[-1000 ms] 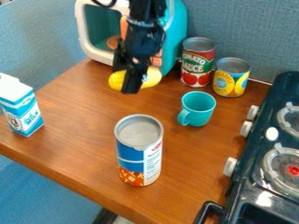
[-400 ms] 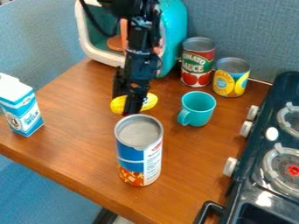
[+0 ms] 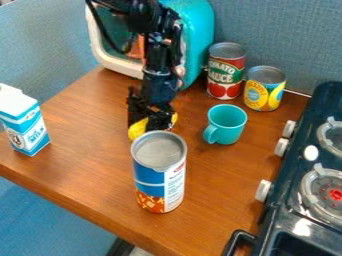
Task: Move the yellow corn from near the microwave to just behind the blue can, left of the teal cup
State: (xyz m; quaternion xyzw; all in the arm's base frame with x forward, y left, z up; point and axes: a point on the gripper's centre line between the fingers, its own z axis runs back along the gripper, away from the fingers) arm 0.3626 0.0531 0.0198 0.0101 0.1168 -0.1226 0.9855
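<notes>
Corn cob [image 3: 137,128], bright yellow with its middle hidden, is clenched in the pincer [image 3: 152,123], directly below the arm, its long axis crosswise to the gripper and slanting from lower left to upper right. It is over the rear half of the worktop [image 3: 87,132], just behind the tall can [image 3: 159,172] and left of the teal cup [image 3: 227,125]; whether it touches the wood, I cannot tell.

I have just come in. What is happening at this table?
The robot's black gripper is holding a yellow toy corn just behind the tall blue-and-white can, as the camera sees it. The turquoise cup stands to the right in the picture, and the milk carton stands at the far left.
</notes>
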